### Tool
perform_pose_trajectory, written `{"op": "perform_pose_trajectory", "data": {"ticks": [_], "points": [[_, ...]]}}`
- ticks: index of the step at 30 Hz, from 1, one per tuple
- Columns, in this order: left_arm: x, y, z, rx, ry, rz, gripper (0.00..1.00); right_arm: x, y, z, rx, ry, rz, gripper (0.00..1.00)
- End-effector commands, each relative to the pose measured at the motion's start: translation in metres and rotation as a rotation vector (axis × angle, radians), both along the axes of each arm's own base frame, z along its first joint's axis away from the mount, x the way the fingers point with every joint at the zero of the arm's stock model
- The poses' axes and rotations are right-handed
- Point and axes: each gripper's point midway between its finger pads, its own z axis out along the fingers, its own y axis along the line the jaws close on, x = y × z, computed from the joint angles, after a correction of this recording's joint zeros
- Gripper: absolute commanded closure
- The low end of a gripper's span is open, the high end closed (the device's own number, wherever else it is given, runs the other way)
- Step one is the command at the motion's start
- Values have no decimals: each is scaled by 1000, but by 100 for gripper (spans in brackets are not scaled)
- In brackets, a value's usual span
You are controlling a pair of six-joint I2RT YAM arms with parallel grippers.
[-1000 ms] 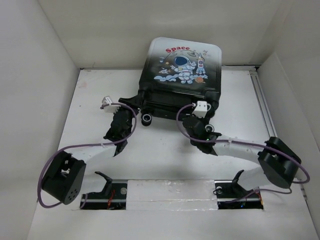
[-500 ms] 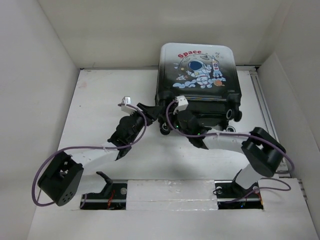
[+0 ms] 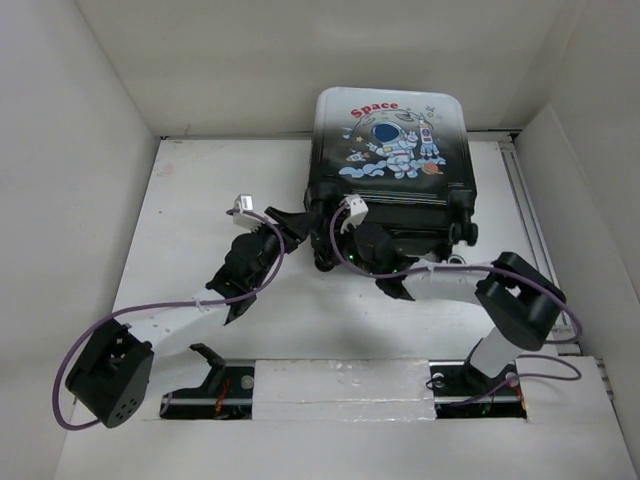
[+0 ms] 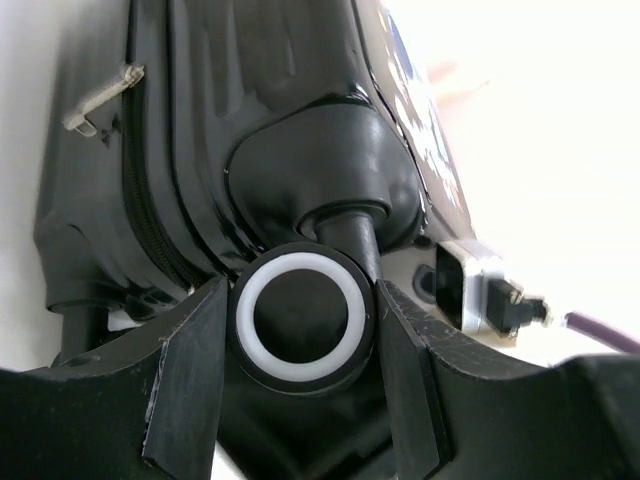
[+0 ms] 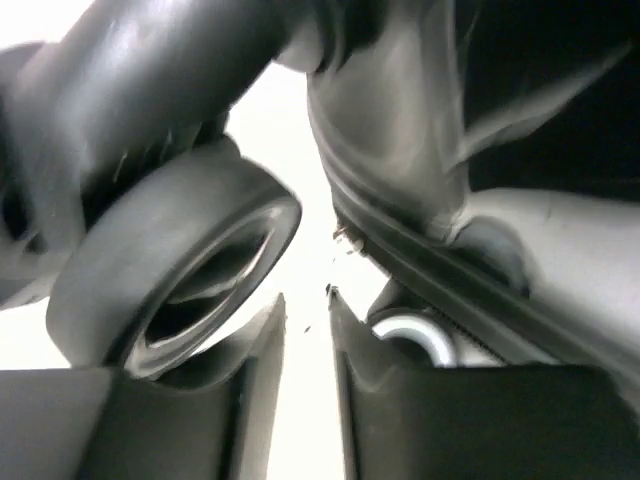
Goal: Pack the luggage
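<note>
Left gripper [image 4: 301, 296] pinches a wheel [image 4: 302, 320]; right gripper [image 5: 307, 308] is narrowly parted and empty. We should grip squarely while steadying the luggage [image 3: 390, 150].

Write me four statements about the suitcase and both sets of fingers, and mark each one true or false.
1. The suitcase is zipped closed. True.
2. The left fingers sit on either side of a wheel, touching it. True.
3. The right fingers are clamped on a wheel. False: the narrow gap between them is empty, and the nearby wheel lies outside them.
4. The astronaut print faces down onto the table. False: it faces up, towards the top camera.
</note>
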Motion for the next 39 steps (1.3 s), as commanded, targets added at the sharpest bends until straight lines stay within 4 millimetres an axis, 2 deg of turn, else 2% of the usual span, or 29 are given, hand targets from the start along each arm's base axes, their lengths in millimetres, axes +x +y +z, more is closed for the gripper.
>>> {"op": "perform_pose_trajectory", "data": {"ticks": [1,3,4,5,6,7,8,10,11,12,14,15,17,18,21,23,24,26,27,28,30,31,32,34,35,37,38,39], "points": [[-56,-49,79,-182,-198,-324,100,-62,26,36,131,26,196,60],[-54,-52,77,-165,-196,-319,100,-63,5,22,78,62,146,54],[-51,-52,74,-153,-193,-303,100,-66,-2,33,88,49,133,53],[-54,-55,79,-160,-201,-315,100,-65,-13,27,52,60,112,50],[-52,-58,73,-146,-193,-311,100,-65,-22,23,38,69,92,49],[-53,-65,75,-139,-197,-316,100,-68,-28,28,27,63,94,49],[-55,-70,72,-134,-188,-328,100,-64,-32,35,33,42,84,47],[-53,-76,74,-132,-194,-323,100,-66,-46,28,-12,78,59,47],[-56,-79,76,-139,-201,-333,100,-67,-52,35,-11,72,47,45],[-54,-81,76,-136,-197,-333,100,-72,-60,27,-51,102,32,45],[-54,-81,82,-147,-212,-333,100,-71,-77,26,-83,102,-14,42],[-53,-81,78,-124,-208,-332,100,-71,-86,37,-71,88,-32,40],[-48,-77,82,-86,-219,-297,100,-74,-105,30,-109,118,-69,37],[-45,-74,80,-36,-225,-276,94,-73,-113,39,-99,100,-80,36],[-39,-51,86,16,-255,-165,68,-70,-129,45,-90,104,-110,36],[-31,-35,72,103,-233,-81,49,-71,-130,52,-65,99,-94,34],[-32,-26,69,127,-234,-53,47,-73,-130,56,-55,94,-84,34],[-31,-14,53,182,-211,-9,49,-74,-128,64,-39,82,-75,34],[-29,-5,45,207,-197,27,59,-73,-127,69,-32,74,-75,34],[-32,1,27,234,-172,32,63,-73,-127,69,-32,74,-75,34],[-35,9,3,278,-145,44,65,-73,-130,70,-35,69,-72,34],[-39,13,-23,310,-105,37,65,-73,-130,70,-35,69,-72,34],[-40,17,-33,323,-93,43,65,-70,-132,74,-35,57,-79,33],[-48,14,-45,332,-105,13,65,-68,-132,79,-26,53,-78,33],[-60,6,-67,389,-103,-40,65,-67,-132,81,-20,46,-78,33],[-64,-4,-70,427,-119,-30,63,-66,-131,85,-20,33,-75,33],[-73,-27,-73,465,-126,-77,63,-64,-134,85,-20,33,-88,33],[-75,-35,-73,508,-141,-78,63,-64,-135,94,-5,18,-88,33]]}}
